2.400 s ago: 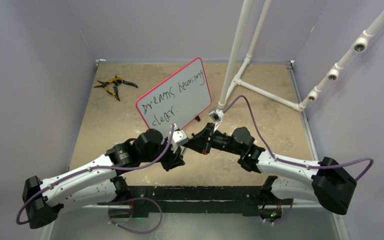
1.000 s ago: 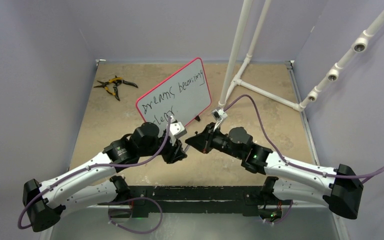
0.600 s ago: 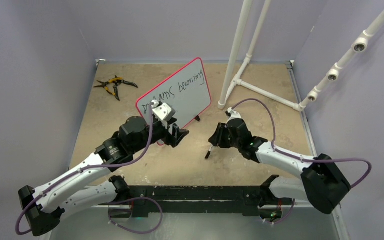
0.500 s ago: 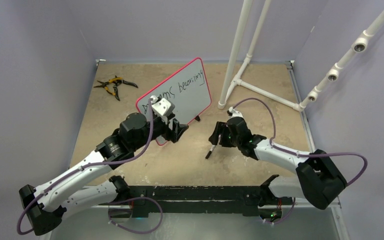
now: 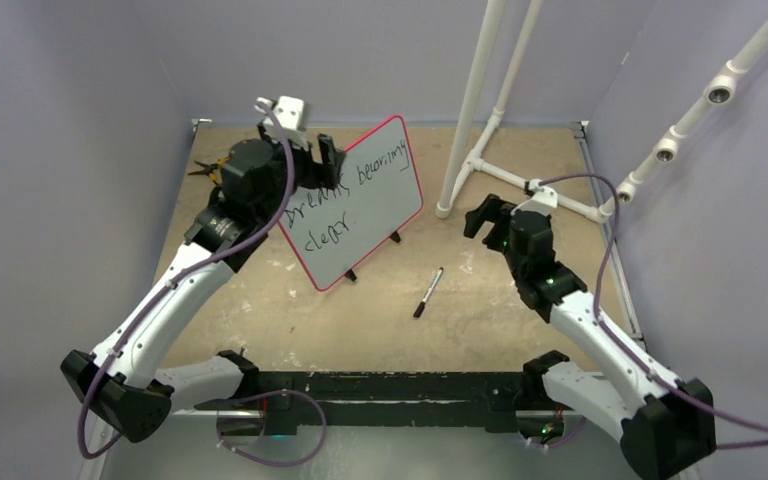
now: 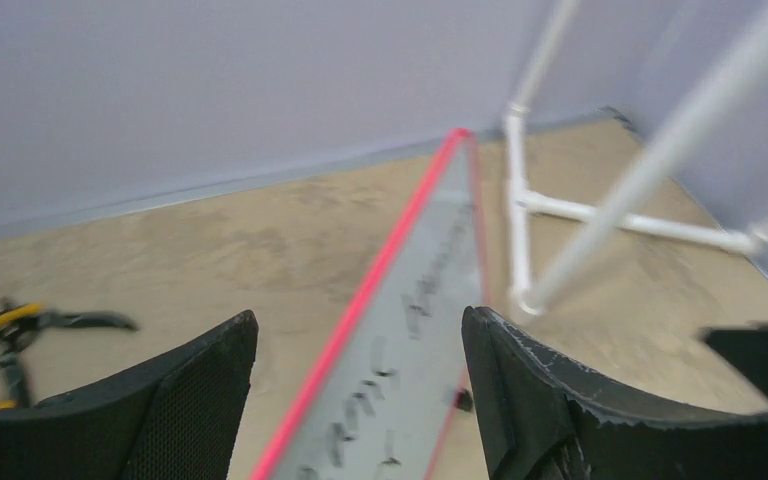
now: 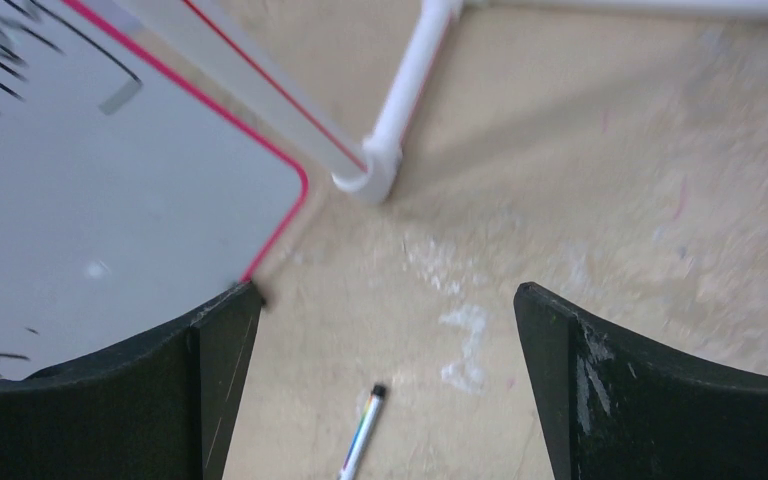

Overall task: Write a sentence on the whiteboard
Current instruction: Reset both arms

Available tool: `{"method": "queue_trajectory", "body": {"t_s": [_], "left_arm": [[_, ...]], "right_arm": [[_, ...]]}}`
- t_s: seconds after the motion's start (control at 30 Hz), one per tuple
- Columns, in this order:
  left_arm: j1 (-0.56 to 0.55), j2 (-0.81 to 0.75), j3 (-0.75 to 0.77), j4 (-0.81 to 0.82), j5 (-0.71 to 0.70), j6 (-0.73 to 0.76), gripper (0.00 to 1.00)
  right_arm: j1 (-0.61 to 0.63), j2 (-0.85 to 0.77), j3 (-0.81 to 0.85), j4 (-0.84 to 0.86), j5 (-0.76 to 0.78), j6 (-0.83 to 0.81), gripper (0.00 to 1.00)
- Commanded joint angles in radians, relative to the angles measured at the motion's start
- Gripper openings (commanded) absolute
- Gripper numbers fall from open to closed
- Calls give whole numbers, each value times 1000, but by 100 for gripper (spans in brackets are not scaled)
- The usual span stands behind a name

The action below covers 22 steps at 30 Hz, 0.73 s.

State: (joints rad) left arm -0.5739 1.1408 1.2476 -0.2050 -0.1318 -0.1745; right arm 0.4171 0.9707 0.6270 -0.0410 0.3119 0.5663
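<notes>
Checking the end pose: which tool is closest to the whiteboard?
The left tool, open over the whiteboard's upper edge; the right tool hangs open apart, beside the pipe frame.

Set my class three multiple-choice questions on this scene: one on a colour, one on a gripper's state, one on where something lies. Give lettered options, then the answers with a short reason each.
1. The whiteboard has a rim that is:
A. blue
B. red-pink
C. green

2. The right gripper is:
A. open and empty
B. shut tight
C. shut on the whiteboard's rim

3. The marker is:
A. in the right gripper
B. balanced on the whiteboard's top edge
C. lying on the table in front of the whiteboard

Answers:
1 B: a thin red-pink line runs round the white face.
2 A: its wrist view shows the fingers wide apart with nothing held between them.
3 C: the top view shows it flat on the table, apart from the board and both arms.
</notes>
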Motion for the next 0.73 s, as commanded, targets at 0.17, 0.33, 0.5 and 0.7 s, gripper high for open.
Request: {"method": "queue_trajectory", "body": {"t_s": [0.17, 0.33, 0.5, 0.7], "left_arm": [[250, -165, -182, 20, -465, -104, 75], [250, -382, -369, 48, -610, -73, 88], [250, -481, -417, -8, -707, -81, 93], [250, -506, -416, -15, -702, -90, 96]], "right_arm": [[-6, -385, -72, 247, 212, -231, 99], [-6, -468, -123, 299, 205, -256, 99], [-6, -447, -84, 254, 234, -234, 99], [-6, -380, -45, 199, 285, -196, 99]]}}
